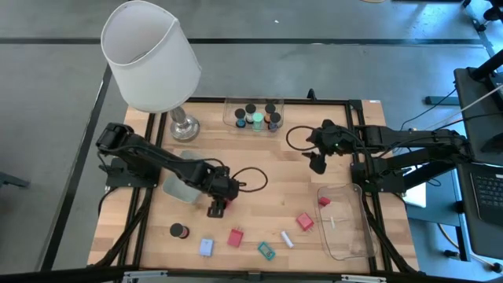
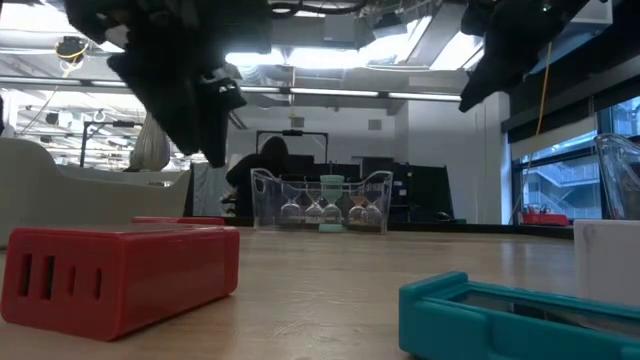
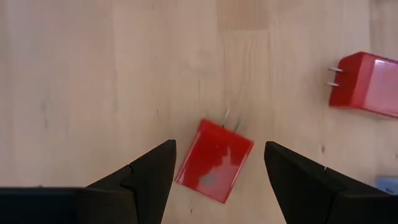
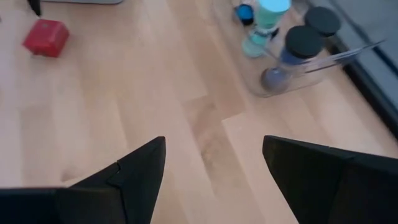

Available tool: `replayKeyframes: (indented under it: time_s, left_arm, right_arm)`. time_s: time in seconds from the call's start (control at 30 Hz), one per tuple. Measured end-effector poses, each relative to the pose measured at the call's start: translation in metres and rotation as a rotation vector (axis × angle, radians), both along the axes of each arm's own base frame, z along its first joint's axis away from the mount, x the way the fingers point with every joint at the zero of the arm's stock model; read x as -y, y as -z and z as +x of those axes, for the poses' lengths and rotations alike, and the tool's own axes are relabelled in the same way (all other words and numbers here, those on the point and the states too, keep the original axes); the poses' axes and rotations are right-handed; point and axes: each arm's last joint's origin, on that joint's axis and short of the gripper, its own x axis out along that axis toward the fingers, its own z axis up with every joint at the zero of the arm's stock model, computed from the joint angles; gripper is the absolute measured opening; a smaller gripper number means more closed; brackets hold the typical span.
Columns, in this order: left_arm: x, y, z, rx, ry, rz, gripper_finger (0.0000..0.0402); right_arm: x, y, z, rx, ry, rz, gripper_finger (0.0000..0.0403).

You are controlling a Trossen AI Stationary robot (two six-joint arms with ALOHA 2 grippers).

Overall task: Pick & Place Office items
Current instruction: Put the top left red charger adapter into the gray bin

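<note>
My left gripper [image 3: 217, 149] hangs open over the middle of the table, pointing steeply down. A small red block [image 3: 214, 160] lies flat on the wood between its fingers, with a gap on either side. In the high view this gripper [image 1: 218, 207] is left of centre. A second red block with metal prongs [image 3: 364, 84] lies nearby. My right gripper [image 1: 318, 163] is open and raised above the far right of the table, with nothing between its fingers [image 4: 214, 146]. More office items lie along the near edge: a dark cylinder [image 1: 179, 230], a pale-blue block [image 1: 207, 247], a teal boxy device, a white stick [image 1: 288, 239] and a pink block [image 1: 305, 222].
A clear tray [image 1: 253, 115] with several sand timers stands at the far edge. Another clear tray [image 1: 350, 232] lies at the near right with a small red piece [image 1: 324, 201] in it. A white-shaded lamp [image 1: 153, 59] stands at the far left. Cables loop over the table's middle.
</note>
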Motion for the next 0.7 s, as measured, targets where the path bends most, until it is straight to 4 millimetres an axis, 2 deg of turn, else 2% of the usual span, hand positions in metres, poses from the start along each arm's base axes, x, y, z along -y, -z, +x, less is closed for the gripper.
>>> replayKeyframes:
  time_s: [0.23, 0.7]
  left_arm:
    - [0.001, 0.020, 0.005, -0.075, 0.033, 0.033, 0.0242]
    - [0.003, 0.045, 0.008, -0.181, 0.181, 0.072, 0.0242]
  right_arm:
    - [-0.001, 0.000, 0.000, 0.003, -0.011, 0.024, 0.0272]
    - [-0.001, 0.000, 0.001, 0.015, 0.005, 0.034, 0.0272]
